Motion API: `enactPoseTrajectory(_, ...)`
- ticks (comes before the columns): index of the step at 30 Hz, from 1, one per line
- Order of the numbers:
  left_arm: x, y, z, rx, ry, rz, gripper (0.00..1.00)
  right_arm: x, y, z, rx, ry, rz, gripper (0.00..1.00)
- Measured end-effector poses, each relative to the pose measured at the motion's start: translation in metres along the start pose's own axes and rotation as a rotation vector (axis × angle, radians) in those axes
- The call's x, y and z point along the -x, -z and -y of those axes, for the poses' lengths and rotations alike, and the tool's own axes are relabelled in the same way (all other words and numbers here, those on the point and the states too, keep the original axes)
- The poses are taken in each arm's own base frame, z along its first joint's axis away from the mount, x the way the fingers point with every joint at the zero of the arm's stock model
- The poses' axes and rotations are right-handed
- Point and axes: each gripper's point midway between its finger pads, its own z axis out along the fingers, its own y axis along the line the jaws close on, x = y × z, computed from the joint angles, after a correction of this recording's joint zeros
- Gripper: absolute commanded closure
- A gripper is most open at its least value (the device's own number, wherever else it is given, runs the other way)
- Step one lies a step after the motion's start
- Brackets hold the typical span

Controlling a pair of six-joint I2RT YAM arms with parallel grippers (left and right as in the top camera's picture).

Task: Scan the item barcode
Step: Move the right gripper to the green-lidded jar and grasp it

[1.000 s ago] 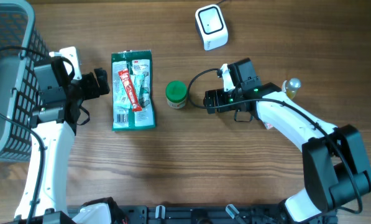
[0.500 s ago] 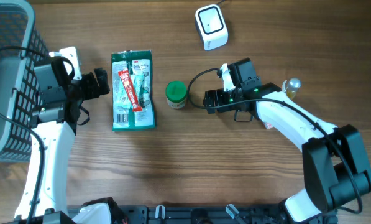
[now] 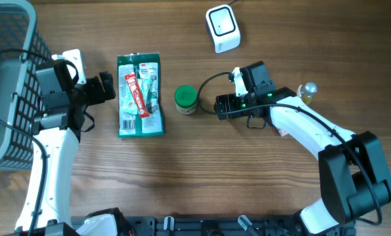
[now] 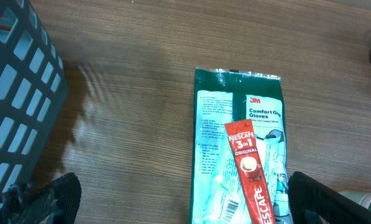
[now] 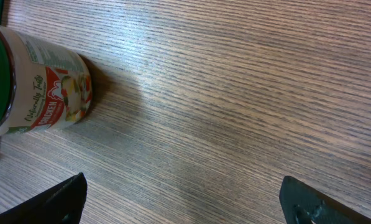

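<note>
A green 3M glove packet (image 3: 152, 115) lies flat left of centre, with a red Nescafe sachet (image 3: 135, 94) on top of it. In the left wrist view the packet (image 4: 213, 143) shows a small barcode (image 4: 232, 208) near its lower edge, beside the sachet (image 4: 250, 168). My left gripper (image 3: 110, 87) is open just left of the packet, touching nothing; its fingers hang well above the table. A green-lidded jar (image 3: 186, 99) stands upright at centre. My right gripper (image 3: 218, 105) is open just right of the jar (image 5: 42, 81), with only bare wood between its fingers (image 5: 185, 202). The white scanner (image 3: 222, 27) sits at the back.
A grey mesh basket (image 3: 5, 78) fills the far left edge, and it shows close by in the left wrist view (image 4: 17, 93). A small bottle (image 3: 308, 90) lies behind the right arm at the right.
</note>
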Motion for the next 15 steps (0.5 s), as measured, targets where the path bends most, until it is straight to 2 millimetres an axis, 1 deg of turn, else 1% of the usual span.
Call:
enactPoseTrajectory(11,0.0002,0.0001,0.0000,0.000,0.000,0.000,0.00,0.0000,0.0000,0.0000,0.000,0.000,0.000,0.00)
enactPoseTrajectory(15,0.0002,0.0001,0.0000,0.000,0.000,0.000,0.00,0.0067,0.0001,-0.0014,0.006,0.006,0.027,0.00)
